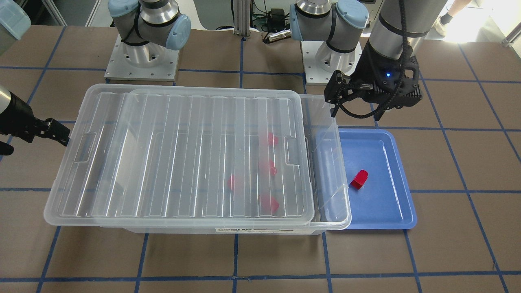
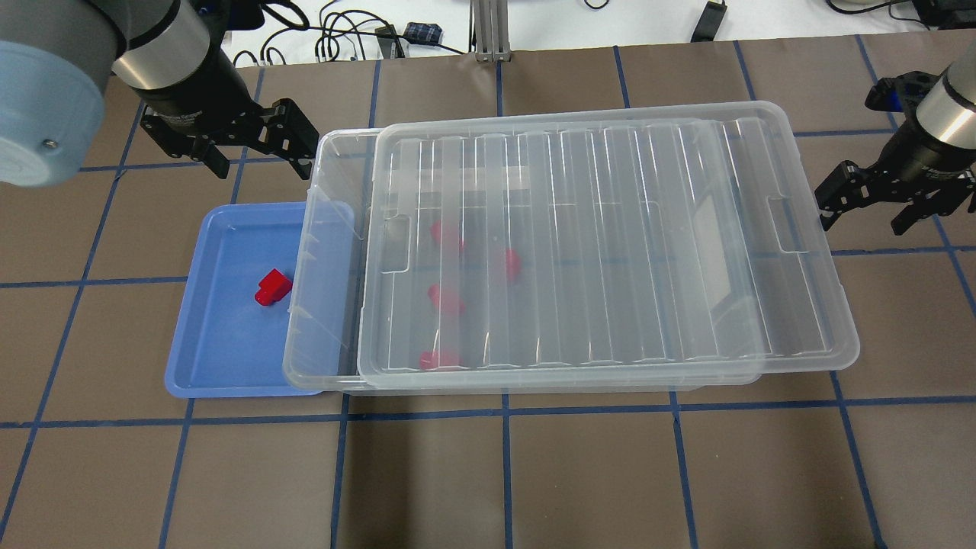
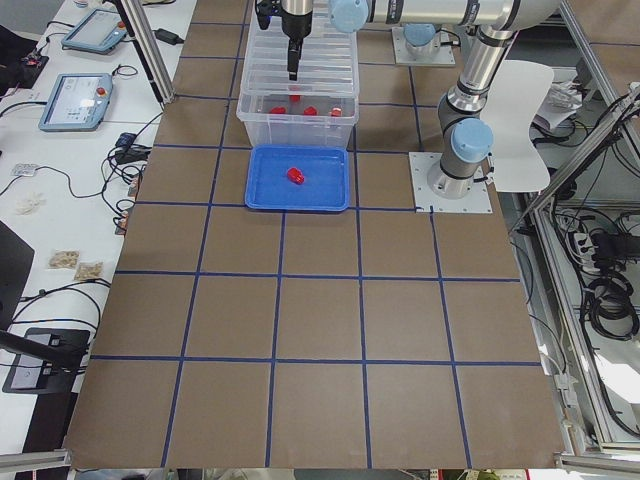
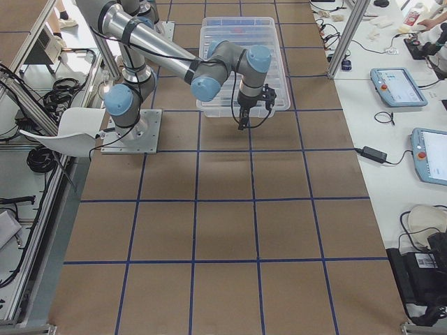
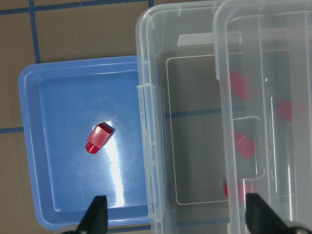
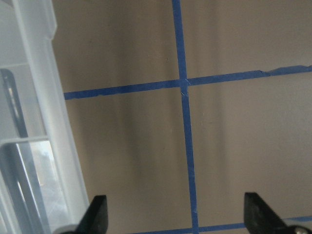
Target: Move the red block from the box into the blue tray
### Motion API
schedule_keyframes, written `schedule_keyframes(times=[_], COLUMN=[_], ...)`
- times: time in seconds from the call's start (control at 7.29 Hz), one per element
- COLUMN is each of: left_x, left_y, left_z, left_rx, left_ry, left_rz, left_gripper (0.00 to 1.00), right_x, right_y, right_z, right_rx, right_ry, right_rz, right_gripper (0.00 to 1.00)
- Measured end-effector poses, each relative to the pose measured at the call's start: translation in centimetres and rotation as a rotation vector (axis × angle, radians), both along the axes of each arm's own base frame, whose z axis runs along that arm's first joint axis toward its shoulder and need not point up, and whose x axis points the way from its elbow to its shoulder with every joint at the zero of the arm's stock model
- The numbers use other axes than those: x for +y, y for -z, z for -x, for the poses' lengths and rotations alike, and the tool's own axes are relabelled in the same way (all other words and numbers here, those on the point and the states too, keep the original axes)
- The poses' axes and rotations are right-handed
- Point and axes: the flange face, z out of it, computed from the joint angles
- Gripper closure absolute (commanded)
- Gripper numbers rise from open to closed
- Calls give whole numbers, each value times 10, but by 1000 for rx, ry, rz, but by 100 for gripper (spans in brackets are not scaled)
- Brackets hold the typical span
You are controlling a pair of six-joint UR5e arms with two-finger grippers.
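Observation:
One red block (image 1: 359, 179) (image 2: 272, 287) (image 5: 99, 138) lies in the blue tray (image 1: 382, 203) (image 2: 221, 358) (image 5: 53, 185). The clear box (image 1: 53, 215) (image 2: 839, 351) stands beside the tray, and its end overlaps the tray's edge. Its ribbed lid (image 1: 163, 162) (image 2: 610, 229) is slid toward my right, leaving a strip open at the tray end. Several red blocks (image 1: 267, 167) (image 2: 446, 299) lie inside under the lid. My left gripper (image 1: 355, 114) (image 2: 261, 164) (image 5: 175, 219) is open and empty above the tray's far edge. My right gripper (image 1: 34, 142) (image 2: 865, 221) (image 6: 175, 219) is open and empty beside the box's other end.
The brown table has a blue tape grid (image 2: 503, 408). The two arm bases (image 1: 140, 61) (image 1: 329, 57) stand behind the box. A side table with teach pendants (image 3: 75, 100) (image 4: 398, 87) runs along the table side opposite the arm bases.

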Motion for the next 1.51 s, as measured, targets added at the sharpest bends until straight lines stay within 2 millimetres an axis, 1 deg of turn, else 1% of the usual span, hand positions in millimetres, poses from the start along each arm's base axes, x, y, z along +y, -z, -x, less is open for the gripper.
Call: schedule_keyframes(times=[0.27, 0.41, 0.82, 1.24, 1.51], left_x=[0, 0, 3, 3, 3], left_y=[-1, -2, -4, -3, -3], left_z=[-1, -2, -4, -4, -4], left_rx=[-1, -4, -15, -15, -15], left_ry=[-2, -3, -4, -4, -4], left_rz=[2, 1, -6, -7, -7], left_gripper=[0, 0, 0, 0, 0], right_x=[-2, -2, -2, -3, -4], right_y=[-2, -2, -3, -5, -5], right_z=[-18, -22, -24, -29, -40], right_rx=[5, 7, 6, -30, -35], right_ry=[-4, -2, 2, 4, -10], right_rz=[3, 4, 5, 21, 24], right_gripper=[0, 0, 0, 0, 0])
